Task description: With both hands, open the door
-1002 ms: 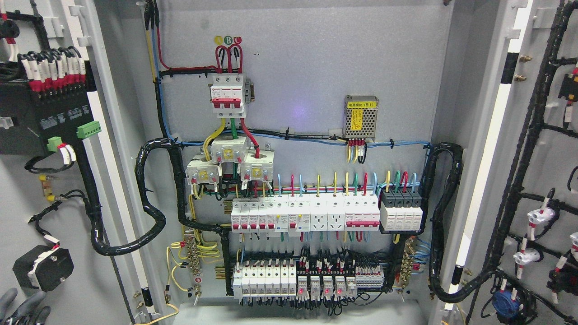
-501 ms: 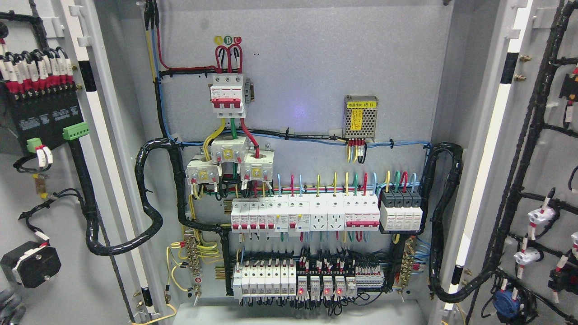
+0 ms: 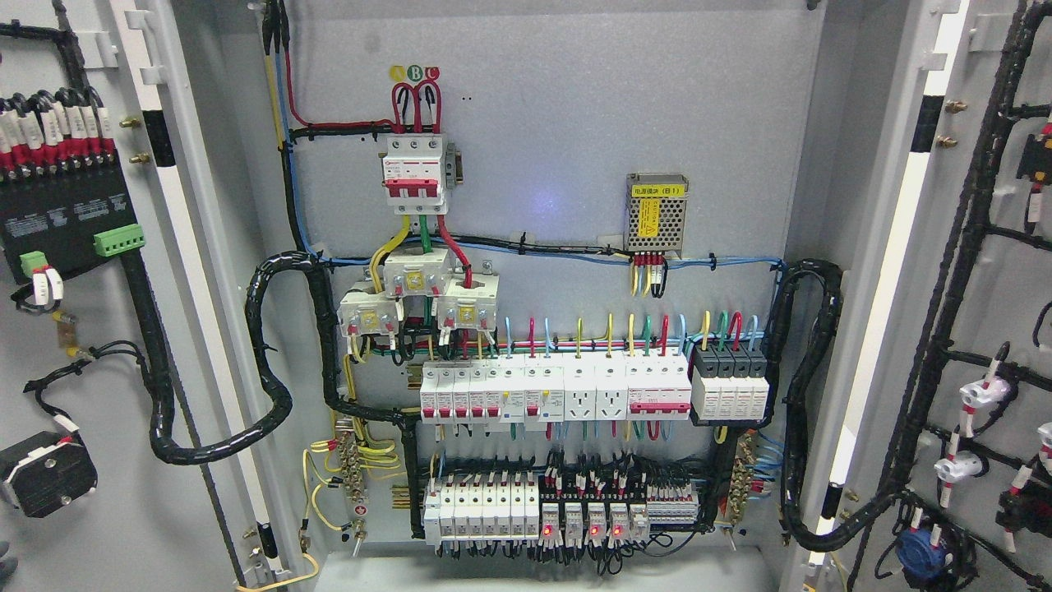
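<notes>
The grey cabinet stands with both doors swung wide. The left door (image 3: 99, 395) shows its inner face at the picture's left, carrying a black terminal module (image 3: 62, 218), a black round part (image 3: 45, 473) and a thick black cable loom (image 3: 160, 370). At the right edge, the right door (image 3: 1007, 312) also shows its inner face, with black wire looms and white plugs. Only a dark sliver of my left hand (image 3: 4, 563) shows at the lower left edge, beside the left door's bottom. My right hand is out of view.
Between the doors the back panel (image 3: 575, 123) holds a red-and-white main breaker (image 3: 415, 177), a perforated power supply (image 3: 656, 212), rows of white breakers (image 3: 559, 390) and relays with red lights (image 3: 588, 518). White-striped door frames (image 3: 883, 271) flank the opening.
The left door has swung further left and outward; its module and round part slid toward the picture's edge. My left hand has nearly left the frame at the lower left.
</notes>
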Tool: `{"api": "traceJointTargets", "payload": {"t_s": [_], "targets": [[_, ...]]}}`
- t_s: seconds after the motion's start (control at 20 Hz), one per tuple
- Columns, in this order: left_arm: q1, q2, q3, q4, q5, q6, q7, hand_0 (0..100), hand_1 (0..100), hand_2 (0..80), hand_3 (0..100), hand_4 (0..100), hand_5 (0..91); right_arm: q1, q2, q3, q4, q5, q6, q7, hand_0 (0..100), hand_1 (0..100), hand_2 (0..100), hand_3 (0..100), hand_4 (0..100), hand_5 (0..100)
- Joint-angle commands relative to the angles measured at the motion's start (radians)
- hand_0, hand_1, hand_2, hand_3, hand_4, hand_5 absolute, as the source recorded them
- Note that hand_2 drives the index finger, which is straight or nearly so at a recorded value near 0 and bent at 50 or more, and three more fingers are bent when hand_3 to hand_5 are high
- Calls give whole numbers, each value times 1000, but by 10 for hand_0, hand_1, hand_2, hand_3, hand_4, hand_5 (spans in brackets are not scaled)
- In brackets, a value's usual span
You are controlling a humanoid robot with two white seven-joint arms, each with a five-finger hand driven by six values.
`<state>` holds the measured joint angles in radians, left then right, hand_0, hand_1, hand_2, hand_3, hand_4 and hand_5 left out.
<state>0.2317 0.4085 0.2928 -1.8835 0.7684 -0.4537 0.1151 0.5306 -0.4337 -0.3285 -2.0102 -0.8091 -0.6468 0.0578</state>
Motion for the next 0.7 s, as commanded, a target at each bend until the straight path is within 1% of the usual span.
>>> {"api": "traceJointTargets", "payload": {"t_s": [0.0,0.15,0.5,0.65], "targets": [[-5,39,29,59,20,1,0,0,0,0,0,0,0,-3,-33,32,-4,1,-2,1,192,0,0,0,0,0],[-5,52,31,72,41,0,0,0,0,0,0,0,0,-4,-40,35,-5,1,-4,1,192,0,0,0,0,0],[-5,69,48,87,68,1,0,0,0,0,0,0,0,-6,-43,35,-5,1,-7,2,192,0,0,0,0,0],[-12,76,48,99,72,1,0,0,0,0,0,0,0,-8,-59,35,-5,1,-10,1,192,0,0,0,0,0]]}}
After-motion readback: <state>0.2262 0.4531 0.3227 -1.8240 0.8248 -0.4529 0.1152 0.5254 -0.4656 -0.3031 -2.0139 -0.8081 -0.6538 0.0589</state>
